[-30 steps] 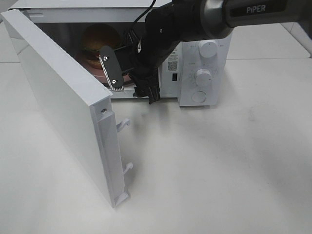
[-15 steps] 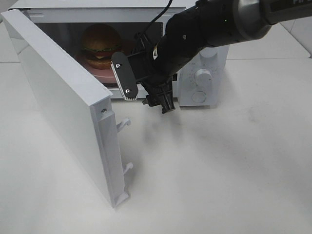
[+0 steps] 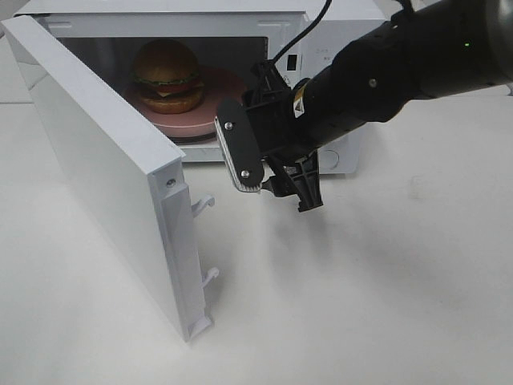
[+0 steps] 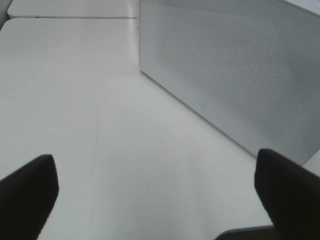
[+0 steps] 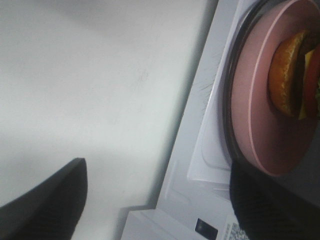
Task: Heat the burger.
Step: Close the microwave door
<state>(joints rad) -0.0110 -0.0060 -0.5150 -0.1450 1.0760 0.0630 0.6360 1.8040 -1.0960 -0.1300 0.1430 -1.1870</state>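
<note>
Burger [image 3: 166,74] in, door [image 3: 104,176] open.
Burger sits on the plate [image 3: 210,96] inside the microwave [image 3: 200,6], at the worktop's back edge; my right fingers [image 3: 240,156] hang released, empty, just in front and nearer; left fingers [image 4: 27,192] gape empty too.

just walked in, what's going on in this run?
The burger sits on a pink plate inside the microwave, whose door stands wide open. The right end effector hangs open and empty in front of the opening, above the table. The left end effector is open too, holding nothing. The door is not yet shut.
</note>
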